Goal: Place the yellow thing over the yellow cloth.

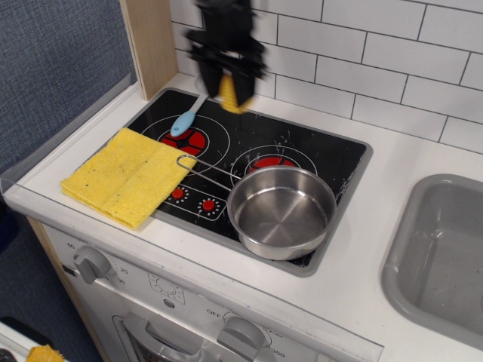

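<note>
My gripper (229,89) is blurred with motion and hangs above the back left part of the black stovetop (332,154). It is shut on the yellow corn piece (229,93), which shows between the fingers, lifted off the stove. The flat yellow cloth (124,175) lies on the white counter at the stove's left edge, overlapping the stove a little. The gripper is up and to the right of the cloth, well apart from it.
A steel pot (281,212) with a wire handle (204,172) stands on the stove's front right. A spoon with a blue handle (187,116) lies at the back left. A wooden post (151,41) rises at the left. A grey sink (445,256) is at the right.
</note>
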### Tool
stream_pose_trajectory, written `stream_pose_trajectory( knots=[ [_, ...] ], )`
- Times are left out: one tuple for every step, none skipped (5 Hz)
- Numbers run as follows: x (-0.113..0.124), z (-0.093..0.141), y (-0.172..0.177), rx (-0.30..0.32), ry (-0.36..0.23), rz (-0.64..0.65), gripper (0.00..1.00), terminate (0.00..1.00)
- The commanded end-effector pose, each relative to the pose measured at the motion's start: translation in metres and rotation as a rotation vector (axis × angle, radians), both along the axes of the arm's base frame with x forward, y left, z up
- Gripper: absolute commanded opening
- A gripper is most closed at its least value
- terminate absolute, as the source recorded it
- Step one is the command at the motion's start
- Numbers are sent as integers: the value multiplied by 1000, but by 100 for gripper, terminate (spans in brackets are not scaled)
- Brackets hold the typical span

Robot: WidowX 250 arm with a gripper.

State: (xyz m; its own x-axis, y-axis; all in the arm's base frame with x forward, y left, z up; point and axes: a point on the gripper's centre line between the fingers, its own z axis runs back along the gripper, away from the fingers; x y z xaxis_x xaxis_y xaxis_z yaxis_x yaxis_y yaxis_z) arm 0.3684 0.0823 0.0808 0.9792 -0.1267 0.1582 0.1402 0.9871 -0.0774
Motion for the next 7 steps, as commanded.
stream_pose_trajectory(
  knots=[
    [-54, 4, 62, 53, -10, 113, 0, 0],
    [-75, -10, 76, 97, 16, 120, 0, 0],
    [-93, -24, 81, 126, 43, 115, 0, 0],
    [-100, -29, 77, 121, 62, 98, 0, 0],
    [-99, -26, 72, 119, 54, 76, 100, 0],
    [-99, -10, 70, 107, 8, 61, 100, 0],
    [-104, 12, 70, 87, -56, 53, 100, 0]
  ],
)
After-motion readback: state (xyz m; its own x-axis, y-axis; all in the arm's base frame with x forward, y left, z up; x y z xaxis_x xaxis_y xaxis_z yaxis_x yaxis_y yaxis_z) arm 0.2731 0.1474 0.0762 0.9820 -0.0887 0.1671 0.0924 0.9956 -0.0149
